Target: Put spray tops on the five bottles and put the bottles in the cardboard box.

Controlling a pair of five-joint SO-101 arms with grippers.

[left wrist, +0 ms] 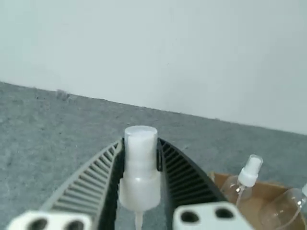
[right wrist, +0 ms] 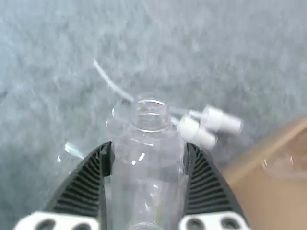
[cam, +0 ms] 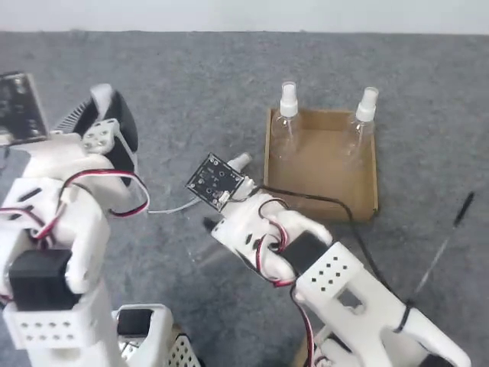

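Observation:
My left gripper is shut on a white spray top, held upright with its tube pointing down; in the high view that gripper is raised at the far left. My right gripper is shut on a clear bottle with an open neck, just above the grey carpet. A loose spray top with a long thin tube lies on the carpet just beyond the bottle. The cardboard box holds two capped bottles along its far side.
A thin rod with a dark tip sticks up from the right arm, right of the box. A black cable from the right arm crosses the box's near edge. Open carpet stretches between the two arms and behind the box.

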